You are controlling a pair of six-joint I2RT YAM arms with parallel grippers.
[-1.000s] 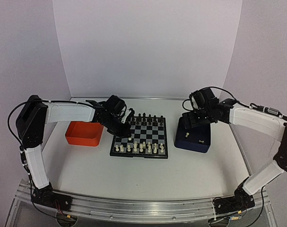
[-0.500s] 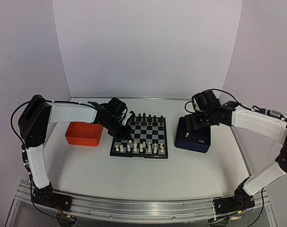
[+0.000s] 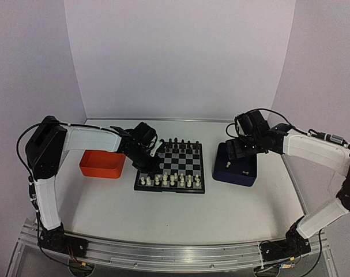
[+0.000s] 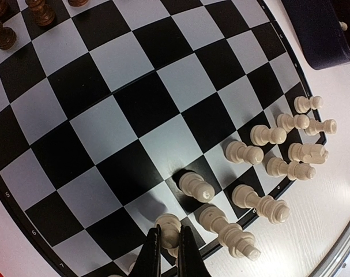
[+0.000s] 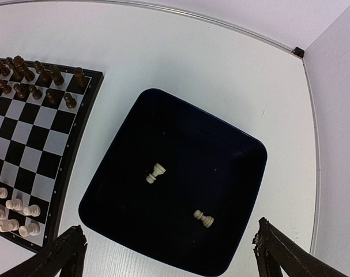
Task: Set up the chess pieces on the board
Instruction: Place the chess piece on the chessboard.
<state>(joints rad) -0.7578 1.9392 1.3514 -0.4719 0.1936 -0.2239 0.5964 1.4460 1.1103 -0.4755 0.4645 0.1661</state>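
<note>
The board (image 3: 170,190) lies mid-table, also filling the left wrist view (image 4: 151,98). Cream-white chess pieces (image 3: 172,180) stand in its two near rows. My left gripper (image 4: 170,248) is shut on one cream pawn (image 4: 168,225), its base at or just above a square by the near-left edge; in the top view that gripper (image 3: 153,166) hangs over the board's left side. My right gripper (image 5: 170,254) hovers wide open above the dark blue tray (image 5: 221,156), where two cream pieces (image 5: 155,173) (image 5: 203,219) lie on their sides.
Black pieces (image 3: 177,144) fill the board's far rows. An orange tray (image 3: 102,163) stands left of the board, and the blue tray (image 3: 235,170) right of it. White walls close in the table's back and sides.
My left arm has shifted slightly right, its gripper settling lower over the board's near-left squares with the pawn. The right gripper has drifted a little above the blue tray.
</note>
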